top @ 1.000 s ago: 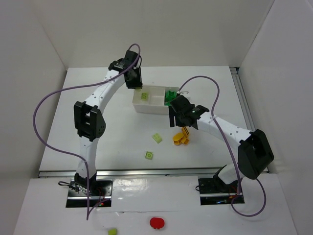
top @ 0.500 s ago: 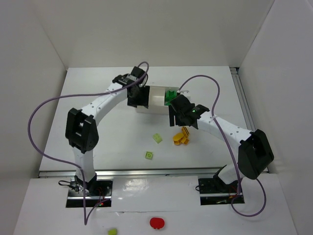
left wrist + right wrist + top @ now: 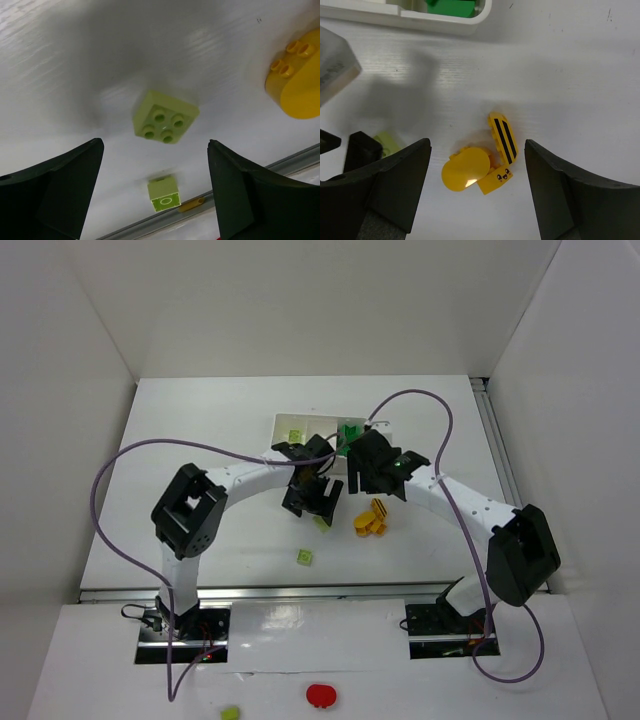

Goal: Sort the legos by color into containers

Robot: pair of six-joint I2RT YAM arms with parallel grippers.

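Observation:
My left gripper (image 3: 154, 150) is open and hovers over a pale lime lego (image 3: 165, 117) lying studs-up on the table, touching nothing. A second lime lego (image 3: 163, 193) lies nearer the front edge. My right gripper (image 3: 477, 145) is open above a cluster of orange-yellow legos (image 3: 466, 170), one of them striped (image 3: 503, 136). In the top view the two grippers (image 3: 315, 502) (image 3: 368, 483) are close together in front of the white tray (image 3: 283, 423). A lime lego (image 3: 295, 434) sits in its left container and a dark green one (image 3: 350, 430) in its right.
The left gripper's black finger (image 3: 362, 150) is close beside the right gripper's left finger. A metal rail (image 3: 300, 591) runs along the table's front edge. In front of it, off the table, lie a red round object (image 3: 321, 696) and a small lime piece (image 3: 230, 712).
My left arm has swung from the tray's left end forward to above the lime lego, and its jaws have opened. The right arm has barely moved.

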